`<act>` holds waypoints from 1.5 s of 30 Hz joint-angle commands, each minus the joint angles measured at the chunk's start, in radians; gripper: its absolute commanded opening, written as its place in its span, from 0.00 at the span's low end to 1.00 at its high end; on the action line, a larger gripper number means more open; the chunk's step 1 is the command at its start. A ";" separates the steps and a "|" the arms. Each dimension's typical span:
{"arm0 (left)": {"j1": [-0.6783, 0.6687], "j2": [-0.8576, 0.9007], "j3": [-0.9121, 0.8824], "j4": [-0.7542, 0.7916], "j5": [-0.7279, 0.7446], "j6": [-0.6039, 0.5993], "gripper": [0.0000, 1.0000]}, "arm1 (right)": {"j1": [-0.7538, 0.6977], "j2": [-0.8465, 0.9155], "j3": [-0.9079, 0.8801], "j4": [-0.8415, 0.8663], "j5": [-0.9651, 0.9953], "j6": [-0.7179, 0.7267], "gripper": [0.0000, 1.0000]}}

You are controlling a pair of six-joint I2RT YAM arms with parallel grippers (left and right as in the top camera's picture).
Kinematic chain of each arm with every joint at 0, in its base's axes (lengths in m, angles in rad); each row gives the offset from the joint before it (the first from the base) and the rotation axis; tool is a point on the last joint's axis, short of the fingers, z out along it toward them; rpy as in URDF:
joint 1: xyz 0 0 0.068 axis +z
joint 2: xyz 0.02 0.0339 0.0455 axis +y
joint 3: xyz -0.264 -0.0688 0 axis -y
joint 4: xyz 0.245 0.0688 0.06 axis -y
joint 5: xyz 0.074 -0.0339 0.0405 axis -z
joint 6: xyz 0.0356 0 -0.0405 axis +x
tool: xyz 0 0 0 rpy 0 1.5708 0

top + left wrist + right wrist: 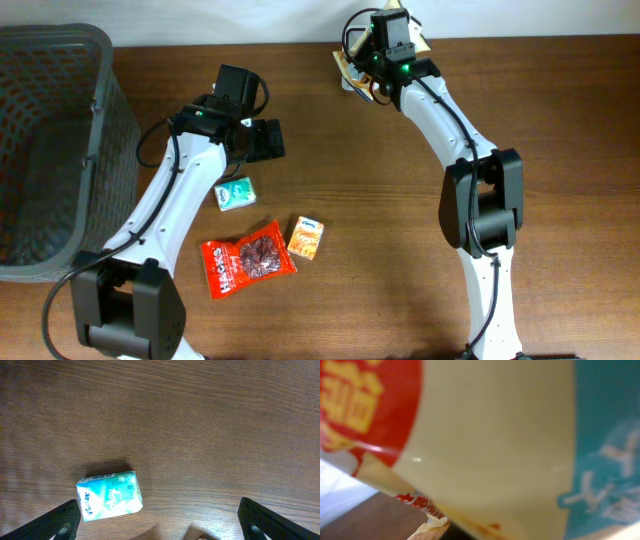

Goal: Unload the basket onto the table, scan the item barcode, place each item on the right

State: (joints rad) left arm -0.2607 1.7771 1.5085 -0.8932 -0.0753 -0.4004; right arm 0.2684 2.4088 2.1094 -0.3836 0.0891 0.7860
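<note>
A cream, red and teal packet (490,435) fills the right wrist view, tilted and held off the table. Overhead, its edge (346,68) pokes out beside my right gripper (362,72) at the table's back edge. The gripper's fingers are hidden behind the packet, and it appears shut on it. No barcode shows. My left gripper (160,527) hangs wide open above the table and holds nothing. A teal tissue pack (109,495) lies flat just ahead of its left finger (62,521). Overhead, the pack (234,193) sits below the left gripper (247,150).
A dark mesh basket (50,150) stands at the left edge. A red snack bag (247,260) and a small orange packet (306,237) lie near the table's middle. A white object shows under the held packet.
</note>
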 commanded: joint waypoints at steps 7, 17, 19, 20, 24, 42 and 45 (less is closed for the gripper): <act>0.003 -0.007 -0.005 -0.001 0.007 0.012 0.99 | 0.012 -0.026 0.197 -0.112 0.095 -0.110 0.04; 0.003 -0.008 -0.005 -0.001 0.007 0.012 0.99 | 0.035 0.015 0.219 -0.108 0.103 -0.125 0.04; 0.003 -0.008 -0.005 -0.001 0.007 0.012 0.99 | 0.035 0.044 0.219 -0.111 0.102 -0.145 0.04; 0.003 -0.008 -0.005 -0.001 0.008 0.012 0.99 | 0.039 0.060 0.218 -0.111 0.102 -0.160 0.04; 0.003 -0.008 -0.005 -0.001 0.007 0.012 0.99 | 0.041 0.112 0.218 -0.111 0.103 -0.238 0.04; 0.003 -0.007 -0.005 -0.001 0.007 0.012 0.99 | 0.039 0.076 0.328 -0.110 0.120 -0.364 0.04; 0.003 -0.008 -0.005 -0.001 0.007 0.012 0.99 | 0.039 0.060 0.402 -0.160 0.140 -0.401 0.04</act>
State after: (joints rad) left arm -0.2604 1.7771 1.5085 -0.8932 -0.0753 -0.4004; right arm 0.3031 2.5370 2.4256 -0.5228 0.1898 0.4374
